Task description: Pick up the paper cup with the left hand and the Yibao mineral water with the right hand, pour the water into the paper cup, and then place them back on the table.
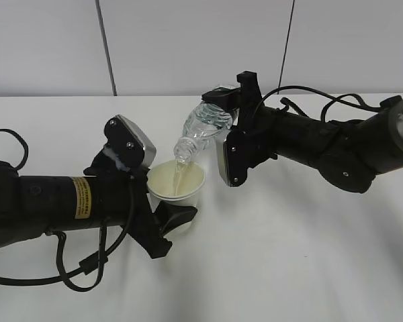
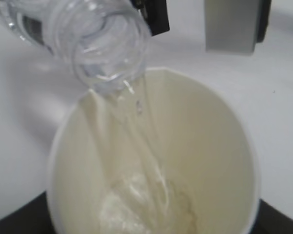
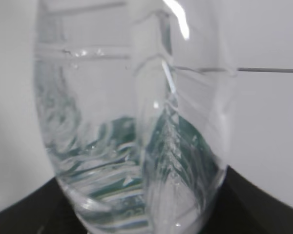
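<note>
My left gripper [image 1: 166,213] is part open around the upright white paper cup [image 1: 178,189]. My right gripper [image 1: 223,111] is shut on the clear Yibao mineral water bottle [image 1: 203,131], tilted with its open mouth down over the cup. A stream of water runs from the bottle's mouth [image 2: 110,61] into the cup [image 2: 195,146], where water pools at the bottom. The right wrist view is filled by the bottle [image 3: 132,131], its green label showing through. The cup hides the left gripper's tips in the left wrist view.
The white tabletop stretches all around both arms. A white panelled wall [image 1: 201,40] rises behind the table's back edge. Black cables trail from both arms, one looping on the table at the front left [image 1: 80,275].
</note>
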Robot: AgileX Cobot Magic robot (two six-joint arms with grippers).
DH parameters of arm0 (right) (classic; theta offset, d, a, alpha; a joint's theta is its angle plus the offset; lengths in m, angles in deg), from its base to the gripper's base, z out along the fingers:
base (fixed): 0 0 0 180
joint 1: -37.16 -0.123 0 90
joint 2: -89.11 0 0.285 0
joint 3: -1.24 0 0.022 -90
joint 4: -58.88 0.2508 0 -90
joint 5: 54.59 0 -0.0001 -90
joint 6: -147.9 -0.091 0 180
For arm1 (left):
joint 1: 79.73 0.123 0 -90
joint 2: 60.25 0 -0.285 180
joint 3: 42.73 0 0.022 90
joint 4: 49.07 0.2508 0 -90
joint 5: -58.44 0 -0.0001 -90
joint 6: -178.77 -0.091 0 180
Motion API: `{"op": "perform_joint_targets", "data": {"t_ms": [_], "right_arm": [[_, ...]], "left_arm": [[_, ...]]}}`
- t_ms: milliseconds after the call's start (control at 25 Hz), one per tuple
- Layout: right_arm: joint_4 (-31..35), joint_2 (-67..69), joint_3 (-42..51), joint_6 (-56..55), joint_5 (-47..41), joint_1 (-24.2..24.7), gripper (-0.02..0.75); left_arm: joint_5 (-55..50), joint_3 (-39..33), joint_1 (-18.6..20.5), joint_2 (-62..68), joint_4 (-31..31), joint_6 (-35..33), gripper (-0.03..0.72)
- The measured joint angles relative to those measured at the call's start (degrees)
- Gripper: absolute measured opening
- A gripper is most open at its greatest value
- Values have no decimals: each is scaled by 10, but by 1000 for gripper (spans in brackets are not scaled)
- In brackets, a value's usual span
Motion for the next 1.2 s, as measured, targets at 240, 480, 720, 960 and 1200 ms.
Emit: {"op": "perform_joint_targets", "data": {"t_ms": [240, 480, 720, 960, 1200], "right_arm": [[0, 0, 0, 4, 2, 0, 433], [2, 0, 0, 8, 4, 0, 433], [3, 0, 0, 14, 4, 0, 433], [3, 0, 0, 16, 6, 0, 433], [4, 0, 0, 18, 8, 0, 433]], "left_arm": [[0, 0, 0, 0, 3, 0, 433], [0, 0, 0, 0, 3, 0, 433], [0, 0, 0, 0, 4, 0, 433], [-3, 0, 0, 0, 4, 0, 433], [-3, 0, 0, 0, 4, 0, 433]]}}
